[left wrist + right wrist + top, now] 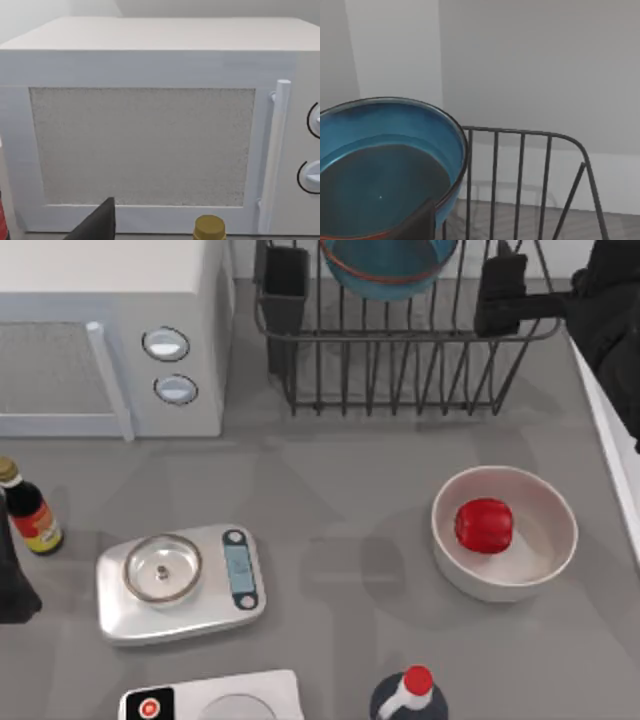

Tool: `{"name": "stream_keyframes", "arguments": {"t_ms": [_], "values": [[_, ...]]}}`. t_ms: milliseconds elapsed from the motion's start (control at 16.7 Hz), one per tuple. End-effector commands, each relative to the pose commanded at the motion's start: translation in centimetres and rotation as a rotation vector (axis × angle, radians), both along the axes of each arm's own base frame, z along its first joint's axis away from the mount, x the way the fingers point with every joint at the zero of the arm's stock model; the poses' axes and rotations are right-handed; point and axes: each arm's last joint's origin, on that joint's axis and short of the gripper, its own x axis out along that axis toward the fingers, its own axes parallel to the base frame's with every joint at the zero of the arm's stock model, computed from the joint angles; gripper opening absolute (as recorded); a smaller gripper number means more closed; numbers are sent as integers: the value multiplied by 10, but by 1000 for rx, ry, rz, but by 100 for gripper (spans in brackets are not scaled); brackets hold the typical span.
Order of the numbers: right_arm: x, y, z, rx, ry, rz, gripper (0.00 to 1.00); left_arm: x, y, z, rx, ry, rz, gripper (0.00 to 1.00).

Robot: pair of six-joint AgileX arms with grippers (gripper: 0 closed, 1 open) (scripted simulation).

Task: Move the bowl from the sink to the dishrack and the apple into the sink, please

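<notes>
You can see the bowl [389, 268] sitting in the dishrack [400, 360]. The right gripper [497, 295] is beside it; you cannot tell its grip. The apple [484, 525] lies in a white bowl [545, 570]. Your left arm waits at the table's left edge.

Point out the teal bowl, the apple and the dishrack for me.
bowl [390, 270]: top view, its blue inner wall.
apple [484, 525]: top view, middle of its red skin.
dishrack [400, 338]: top view, its front rail.
</notes>
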Motion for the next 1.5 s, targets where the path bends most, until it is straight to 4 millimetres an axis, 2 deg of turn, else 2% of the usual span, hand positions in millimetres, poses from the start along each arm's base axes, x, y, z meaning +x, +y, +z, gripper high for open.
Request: {"name": "stream_keyframes", "arguments": {"t_ms": [180, 300, 420, 600, 780, 960, 1500], "values": [[-63, -54, 14, 21, -52, 17, 100, 0, 0, 0, 0, 0, 0, 100], [-107, -82, 12, 31, -111, 15, 100, 0, 0, 0, 0, 0, 0, 100], [-144, -102, -2, 31, -156, 4, 100, 0, 0, 0, 0, 0, 0, 100], [-177, -119, -36, 21, -172, -27, 100, 0, 0, 0, 0, 0, 0, 100], [-191, -127, -68, 15, -147, -67, 100, 0, 0, 0, 0, 0, 0, 100], [-195, -131, -90, 14, -108, -101, 100, 0, 0, 0, 0, 0, 0, 100], [-195, -132, -94, 14, -99, -109, 100, 0, 0, 0, 0, 0, 0, 100]]}}
